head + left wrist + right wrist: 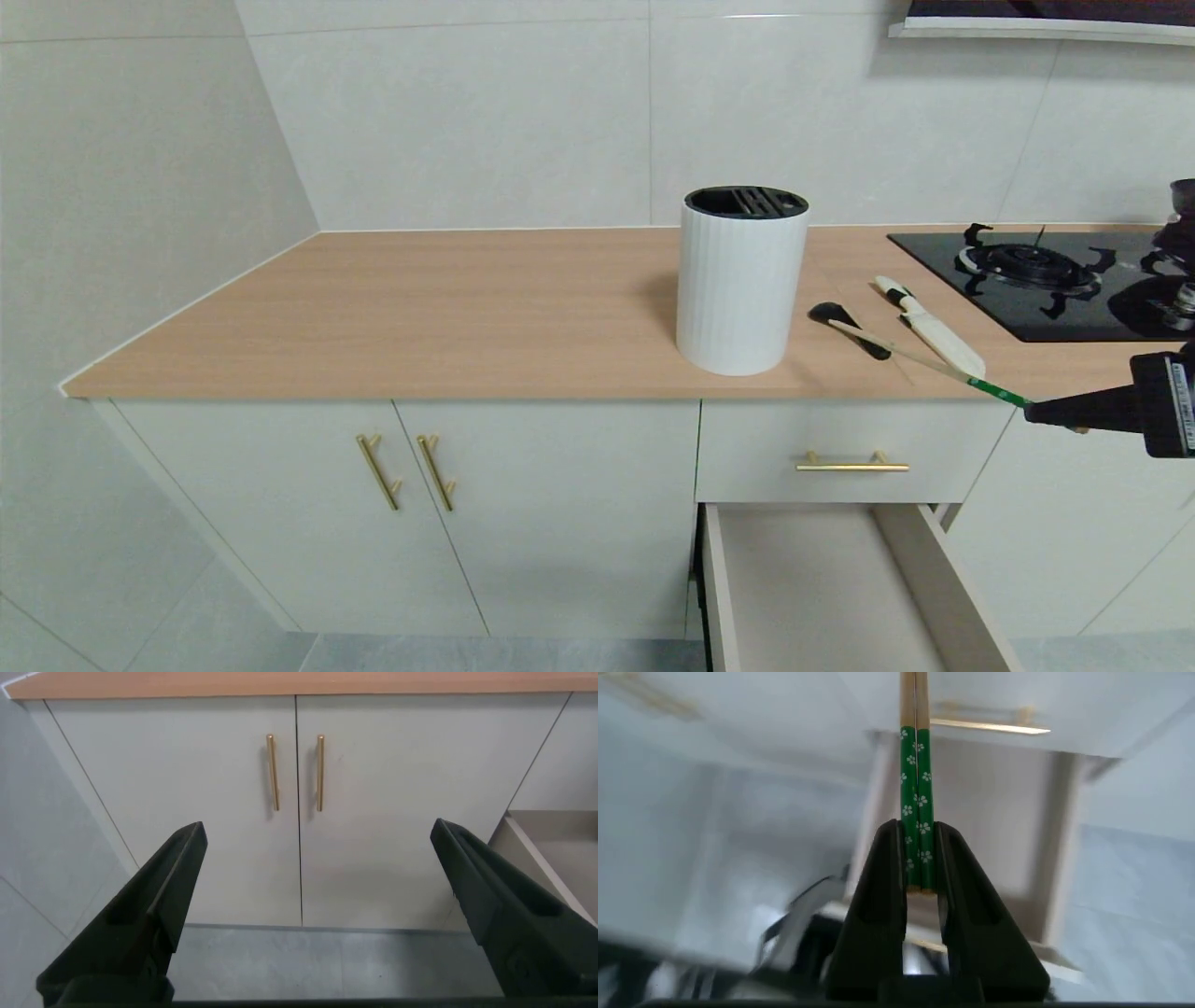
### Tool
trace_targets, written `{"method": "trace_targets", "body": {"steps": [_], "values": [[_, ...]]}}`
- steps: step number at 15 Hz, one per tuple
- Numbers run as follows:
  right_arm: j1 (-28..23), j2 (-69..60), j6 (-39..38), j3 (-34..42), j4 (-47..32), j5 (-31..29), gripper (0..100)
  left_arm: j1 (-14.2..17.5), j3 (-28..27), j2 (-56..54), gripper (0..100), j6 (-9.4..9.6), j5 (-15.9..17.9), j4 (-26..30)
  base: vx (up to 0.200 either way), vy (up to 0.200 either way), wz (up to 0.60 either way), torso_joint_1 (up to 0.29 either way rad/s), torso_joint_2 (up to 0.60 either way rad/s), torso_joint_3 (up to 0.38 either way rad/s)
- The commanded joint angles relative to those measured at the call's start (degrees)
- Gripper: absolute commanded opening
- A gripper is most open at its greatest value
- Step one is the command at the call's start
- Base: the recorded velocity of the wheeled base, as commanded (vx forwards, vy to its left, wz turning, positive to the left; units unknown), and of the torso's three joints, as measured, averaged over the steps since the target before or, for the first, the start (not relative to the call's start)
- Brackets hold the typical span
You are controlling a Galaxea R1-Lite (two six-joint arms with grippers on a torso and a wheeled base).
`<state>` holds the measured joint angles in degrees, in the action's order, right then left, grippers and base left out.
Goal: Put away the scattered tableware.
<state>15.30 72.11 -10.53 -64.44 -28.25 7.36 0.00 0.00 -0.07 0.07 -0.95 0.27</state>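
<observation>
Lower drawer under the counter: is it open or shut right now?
Open. The lower drawer stands pulled out toward the robot, its pale inside showing, below the upper drawer, whose front sits shut.

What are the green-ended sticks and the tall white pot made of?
The pale chopsticks with green flowered ends, pinched in the right tool, look like wood or bamboo: bare tan shafts, painted tops. The tall white ribbed cylinder holder looks like matte plastic, with a black slotted lid; ceramic is possible.

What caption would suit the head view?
Right gripper holding chopsticks by the counter, knife and black utensil beside a white holder, drawer open below.
</observation>
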Motion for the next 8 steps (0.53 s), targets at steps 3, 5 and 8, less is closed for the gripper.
{"method": "trace_targets", "body": {"steps": [3,5,8], "values": [[0.08,-3.11,0.34,2.30,-0.49,4.68,0,0.00,0.00,0.07,100,0.01,-0.02,0.00,0.000,0.000,0.00,0.000,0.00,0.000],[0.17,-2.85,3.41,4.06,-0.23,4.77,0,0.00,0.00,0.07,100,0.01,-0.02,0.00,0.000,0.000,0.00,0.000,0.00,0.000],[0.87,-2.50,5.00,5.38,-0.06,4.77,0,0.00,0.00,0.07,100,0.01,-0.02,0.00,0.000,0.000,0.00,0.000,0.00,0.000]]}}
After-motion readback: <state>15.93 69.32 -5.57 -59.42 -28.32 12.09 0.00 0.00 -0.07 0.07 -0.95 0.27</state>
